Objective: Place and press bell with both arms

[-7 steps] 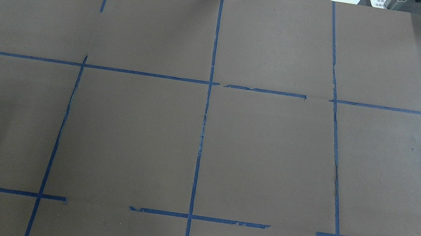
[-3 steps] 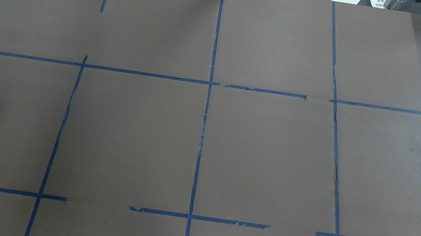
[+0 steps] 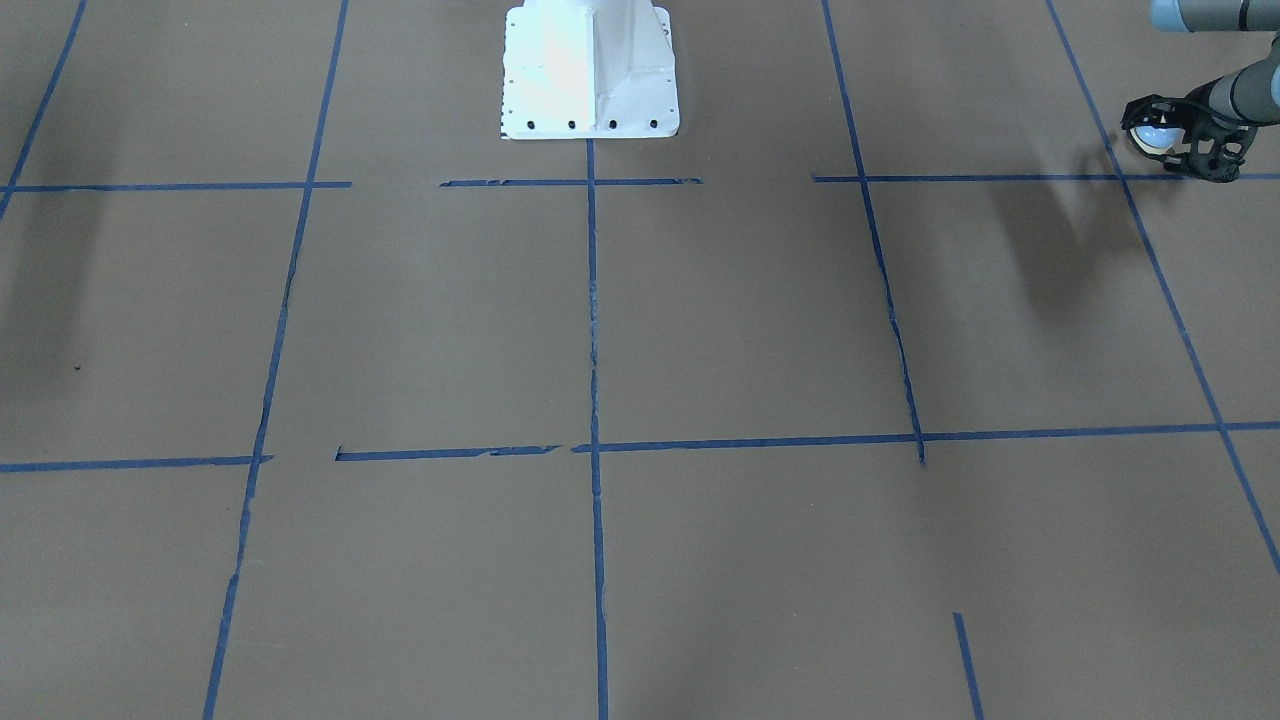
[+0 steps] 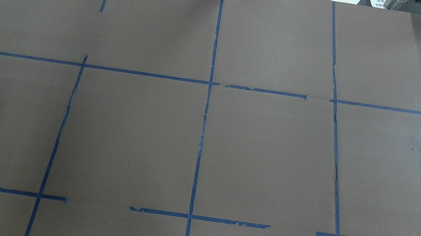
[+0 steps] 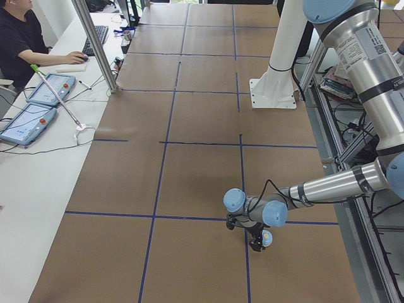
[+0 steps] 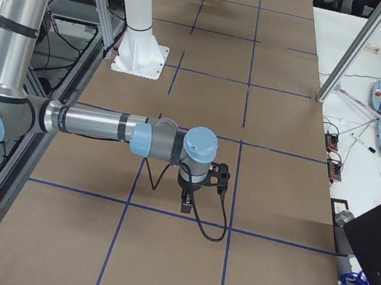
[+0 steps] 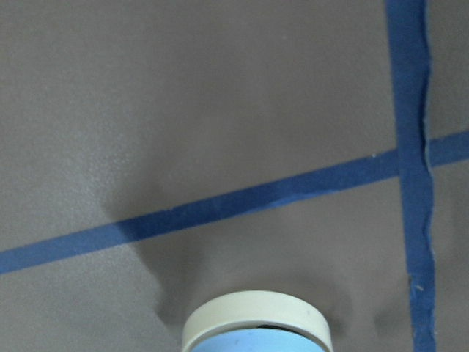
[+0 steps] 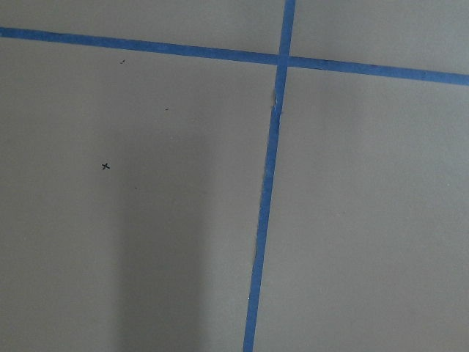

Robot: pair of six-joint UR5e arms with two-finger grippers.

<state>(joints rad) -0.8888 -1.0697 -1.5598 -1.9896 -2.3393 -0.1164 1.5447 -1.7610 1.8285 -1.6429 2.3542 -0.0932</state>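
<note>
Slippage of the bell (image 3: 1151, 136), between the open fingers of the left gripper (image 3: 1158, 141) low over the paper (image 4: 270, 163) beside a tape (image 4: 202, 133) crossing at the table's left end, likely on an early or tilted release; could also skid under an off-centre press. Right gripper (image 6: 192, 196) open and empty, well apart from the bell. Around: tape lines and the white pedestal (image 3: 590, 70), well apart, neither across the way to the middle.
</note>
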